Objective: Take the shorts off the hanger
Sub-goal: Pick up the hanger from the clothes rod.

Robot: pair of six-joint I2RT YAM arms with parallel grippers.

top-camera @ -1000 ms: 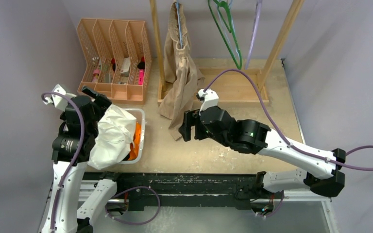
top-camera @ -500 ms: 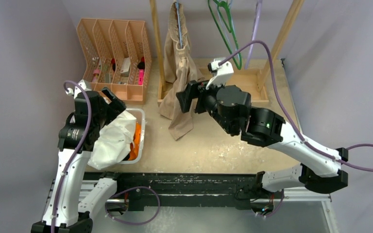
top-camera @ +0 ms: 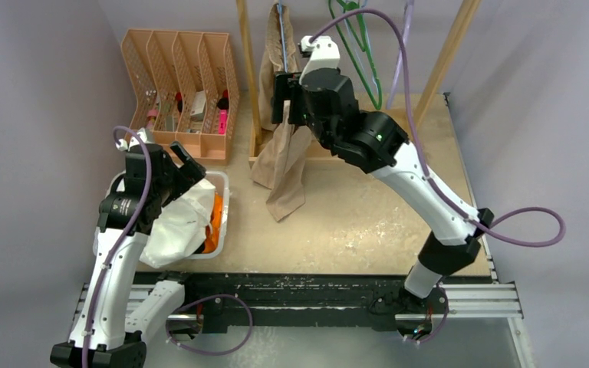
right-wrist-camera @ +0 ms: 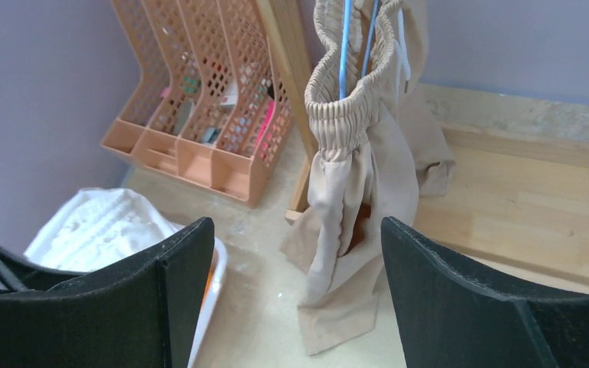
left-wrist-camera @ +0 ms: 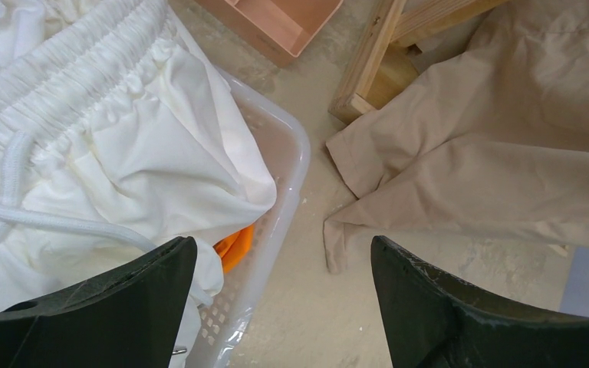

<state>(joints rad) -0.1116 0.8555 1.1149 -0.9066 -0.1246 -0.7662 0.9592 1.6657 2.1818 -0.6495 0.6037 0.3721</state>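
Observation:
The beige shorts [top-camera: 284, 146] hang by their waistband from a blue hanger [top-camera: 281, 34] on the wooden rack, legs trailing on the table; they also show in the right wrist view [right-wrist-camera: 357, 192] and the left wrist view [left-wrist-camera: 498, 153]. My right gripper [top-camera: 282, 100] is open, raised next to the waistband, holding nothing. White shorts [top-camera: 178, 218] lie over orange shorts [top-camera: 215, 222] in a white basket [top-camera: 224, 192]. My left gripper [top-camera: 180, 161] is open above the basket's far end, empty. In the left wrist view the white shorts [left-wrist-camera: 100, 153] cover the orange pair [left-wrist-camera: 236, 247]. No black shorts show.
An orange slotted file organizer [top-camera: 178, 92] with small items stands at the back left. The wooden rack [top-camera: 368, 134] has a base board and slanted posts. An empty green hanger [top-camera: 360, 50] and a purple hanger [top-camera: 403, 42] hang on it. Purple walls close in left and right.
My right arm has risen and swung back from beside the shorts' legs to the waistband near the hanger. My left gripper has come down and to the right over the white shorts, which stay in the basket.

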